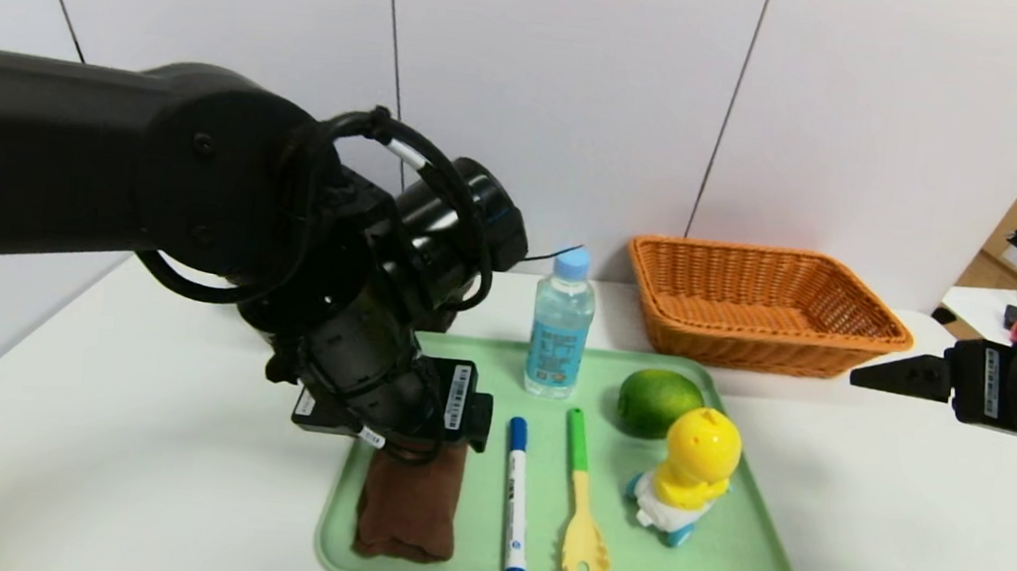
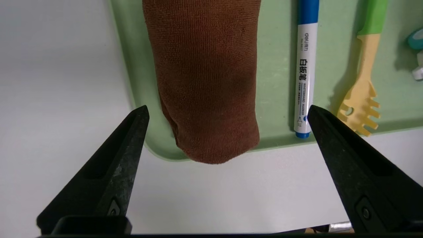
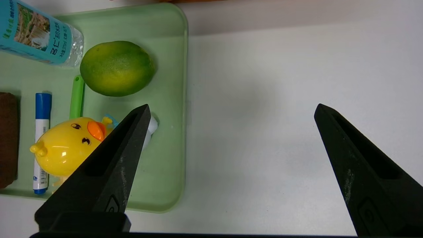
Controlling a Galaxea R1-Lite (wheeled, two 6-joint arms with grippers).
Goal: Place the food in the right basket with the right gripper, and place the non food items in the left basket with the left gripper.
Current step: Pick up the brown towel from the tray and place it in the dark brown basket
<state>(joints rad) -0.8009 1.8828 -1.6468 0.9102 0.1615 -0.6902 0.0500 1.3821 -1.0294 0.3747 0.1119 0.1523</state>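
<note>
**Left arm over the cloth, right arm off to the side**

Green tray [image 1: 728, 568] sits on the white table [image 1: 912, 548]. On it, from the robot's left to right: a folded brown cloth [image 1: 410, 509], a blue-capped whiteboard marker [image 1: 516, 501], a green-handled yellow pasta spoon [image 1: 582, 516], and a yellow duck toy [image 1: 686, 475]. Toward the far edge stand a water bottle [image 1: 561, 323], upright, and a green lime [image 1: 658, 402] just beside the duck.

Left gripper [image 2: 226, 114] hangs above the cloth's near end, fingers [image 2: 130, 138] spread wide, one to each side of the cloth, not touching it. The cloth's tip lies just inside the tray's near rim. The marker lies just beside the cloth.

Right gripper [image 3: 231, 112] hovers over bare table on the tray's right side, well apart from the lime, its fingers [image 3: 132, 132] spread and holding nothing.

An orange wicker basket [image 1: 768, 306] stands behind the tray, to the right, with nothing visible inside.
</note>
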